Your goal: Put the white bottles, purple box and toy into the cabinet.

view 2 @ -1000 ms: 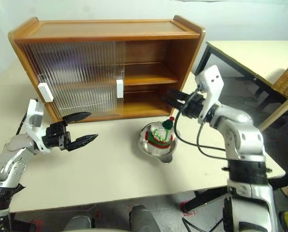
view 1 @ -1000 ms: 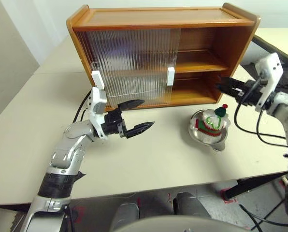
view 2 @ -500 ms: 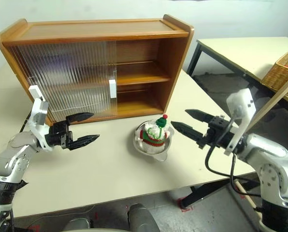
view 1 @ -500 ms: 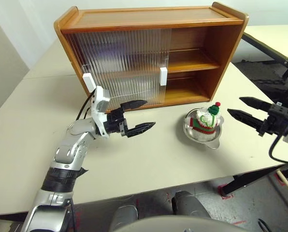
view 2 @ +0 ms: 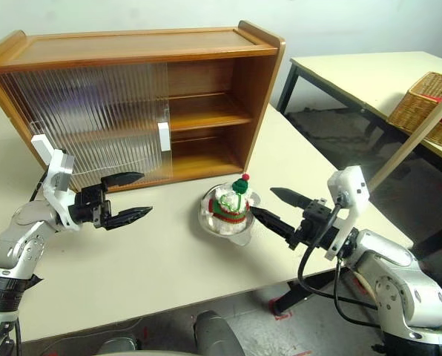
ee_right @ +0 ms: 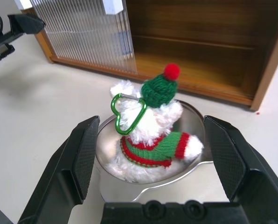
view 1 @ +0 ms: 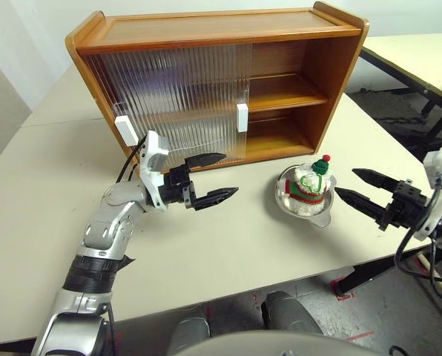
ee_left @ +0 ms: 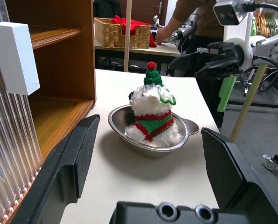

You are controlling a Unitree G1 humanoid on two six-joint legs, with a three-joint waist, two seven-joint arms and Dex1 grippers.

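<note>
fluffy white plush toy w/ red-green hat [ee_right: 148,133] sits in shiny steel bowl [view 1: 304,211] on the table, just in front of orange-brown wooden cabinet [view 1: 228,81]. my right claw [view 2: 279,210] spread wide, beside it. best: pinch the body, not the bowl rim. vs earlier: right claw pulled back from shelf & lower; left claw [view 1: 210,178] spread, unmoved.

The pale counter [view 1: 228,245] fills mid-frame, carrying the cabinet [view 1: 213,81] at upper centre and a steel bowl [view 1: 304,209] right of centre.
</note>
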